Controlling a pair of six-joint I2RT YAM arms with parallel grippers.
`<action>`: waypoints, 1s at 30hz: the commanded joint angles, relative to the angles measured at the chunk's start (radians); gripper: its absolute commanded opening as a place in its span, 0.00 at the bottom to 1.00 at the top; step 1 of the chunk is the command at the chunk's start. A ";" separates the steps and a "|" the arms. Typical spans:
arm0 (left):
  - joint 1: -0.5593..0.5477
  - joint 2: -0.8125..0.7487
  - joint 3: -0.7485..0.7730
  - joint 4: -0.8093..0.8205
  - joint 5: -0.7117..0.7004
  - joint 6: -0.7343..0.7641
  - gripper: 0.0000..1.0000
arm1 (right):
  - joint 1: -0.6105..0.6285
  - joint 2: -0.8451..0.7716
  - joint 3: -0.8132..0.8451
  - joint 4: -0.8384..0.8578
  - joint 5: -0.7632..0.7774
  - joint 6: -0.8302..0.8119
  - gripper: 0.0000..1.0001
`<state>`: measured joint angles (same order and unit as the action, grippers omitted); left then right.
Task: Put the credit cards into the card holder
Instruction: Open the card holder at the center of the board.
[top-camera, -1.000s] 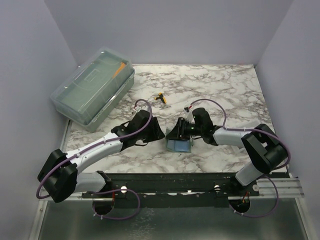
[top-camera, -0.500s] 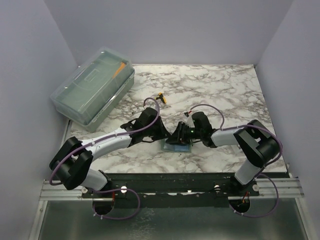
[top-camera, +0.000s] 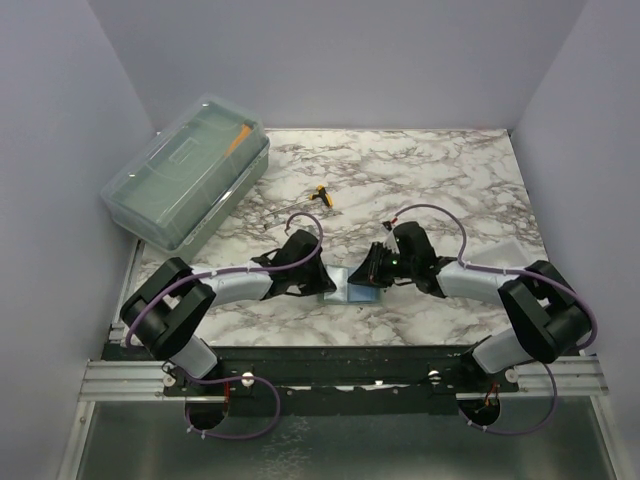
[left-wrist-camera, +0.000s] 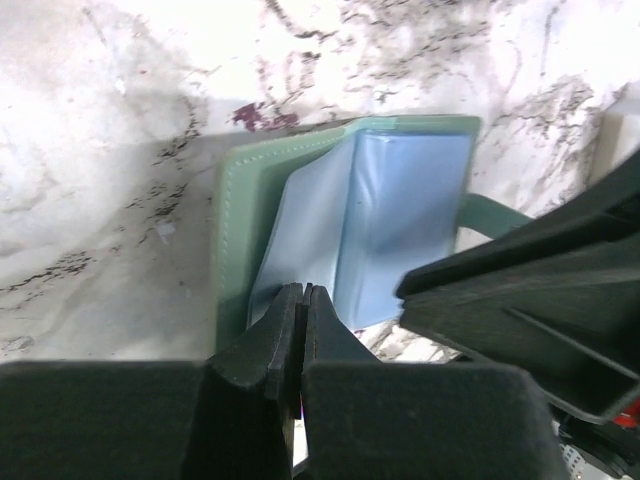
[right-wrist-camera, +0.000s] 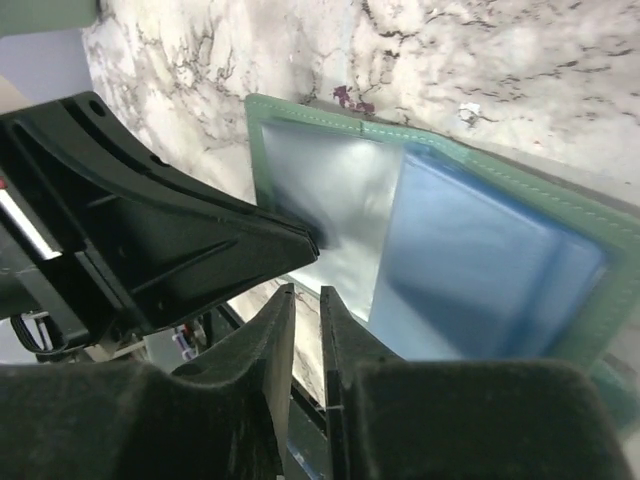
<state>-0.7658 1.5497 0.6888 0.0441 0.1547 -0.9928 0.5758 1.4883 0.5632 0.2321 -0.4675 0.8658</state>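
Note:
The card holder (top-camera: 352, 288) lies open on the marble between my two grippers, sage-green with bluish clear pockets. In the left wrist view (left-wrist-camera: 238, 200) one pale pocket leaf (left-wrist-camera: 305, 225) stands lifted. My left gripper (left-wrist-camera: 303, 292) is shut, its tips pinching that leaf's lower edge. It also shows in the top view (top-camera: 318, 282). My right gripper (right-wrist-camera: 307, 295) hangs over the holder's near edge, its jaws a narrow slit apart with nothing between them. It is at the holder's right side in the top view (top-camera: 368, 272). No credit card is clearly visible.
A big translucent lidded box (top-camera: 187, 170) stands at the back left. A small yellow-and-black tool (top-camera: 321, 195) lies behind the grippers. A pale flat thing (top-camera: 503, 250) lies by my right arm. The table's front rail is just in front of the holder.
My left gripper has slid right and nearer, onto the holder's left side, and holds a pocket leaf. My right gripper shifted slightly right, and its elbow swung right.

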 joint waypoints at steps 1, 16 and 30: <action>0.003 0.017 -0.035 0.009 -0.059 -0.014 0.00 | -0.010 0.004 -0.050 -0.042 0.122 -0.013 0.14; 0.050 -0.003 -0.108 0.011 -0.034 -0.018 0.00 | 0.149 0.106 0.291 -0.600 0.589 -0.125 0.20; 0.093 -0.053 -0.144 0.023 -0.002 -0.016 0.00 | 0.150 -0.032 0.166 -0.653 0.569 -0.054 0.45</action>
<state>-0.6830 1.5066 0.5732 0.1234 0.1646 -1.0332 0.7292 1.4963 0.8032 -0.3641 0.0769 0.7700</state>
